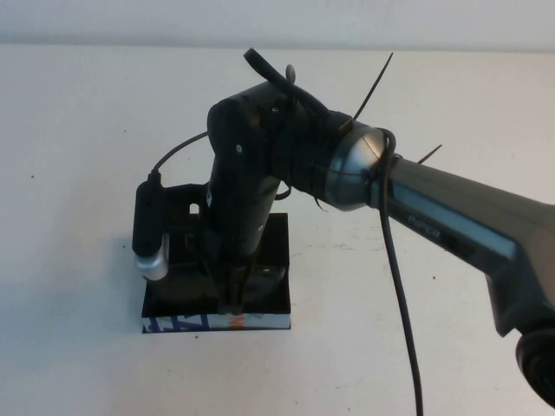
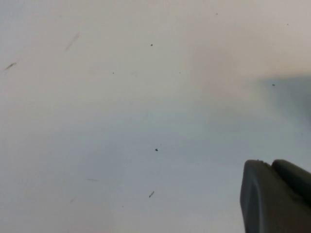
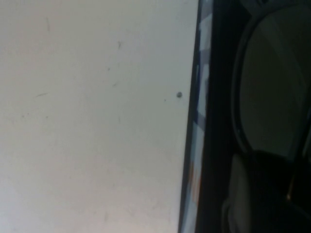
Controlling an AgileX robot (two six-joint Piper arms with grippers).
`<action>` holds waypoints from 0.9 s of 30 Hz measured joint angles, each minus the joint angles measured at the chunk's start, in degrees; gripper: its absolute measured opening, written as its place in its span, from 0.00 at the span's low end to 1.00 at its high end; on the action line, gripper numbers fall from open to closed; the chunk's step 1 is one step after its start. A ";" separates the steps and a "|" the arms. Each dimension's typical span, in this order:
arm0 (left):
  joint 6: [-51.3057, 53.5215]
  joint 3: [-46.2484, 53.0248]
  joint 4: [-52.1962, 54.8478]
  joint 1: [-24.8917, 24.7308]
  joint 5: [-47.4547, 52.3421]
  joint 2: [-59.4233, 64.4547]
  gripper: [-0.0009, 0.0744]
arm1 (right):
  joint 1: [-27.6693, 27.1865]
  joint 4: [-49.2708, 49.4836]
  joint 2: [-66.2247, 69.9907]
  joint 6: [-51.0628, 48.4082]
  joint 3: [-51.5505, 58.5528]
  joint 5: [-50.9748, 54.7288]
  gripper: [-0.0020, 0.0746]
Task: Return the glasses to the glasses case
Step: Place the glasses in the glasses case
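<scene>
The white table [image 1: 78, 347] carries the glasses case [image 1: 269, 319], seemingly nothing else.

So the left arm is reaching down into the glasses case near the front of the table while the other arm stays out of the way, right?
Not quite: it is the right arm. In the high view the right gripper reaches down into the glasses case, over the glasses. The left gripper hangs over bare table, away from the case.

Glasses case [image 1: 269, 260] looked matt black w/ glossy printed front edge. Lens of glasses [image 3: 272, 82] was smooth, slightly reflective. Table [image 1: 87, 130] was matt white, lightly scuffed.
</scene>
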 joint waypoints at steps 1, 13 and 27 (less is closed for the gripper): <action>0.00 0.00 0.00 0.00 0.00 0.00 0.01 | 0.13 0.00 0.65 0.00 -0.68 0.07 0.11; 0.00 0.00 0.00 0.00 0.00 0.00 0.01 | 0.22 -1.00 3.10 0.00 -2.46 0.12 0.11; 0.00 0.00 0.00 0.00 0.00 0.00 0.01 | 0.22 -1.00 5.50 0.00 -2.51 0.12 0.11</action>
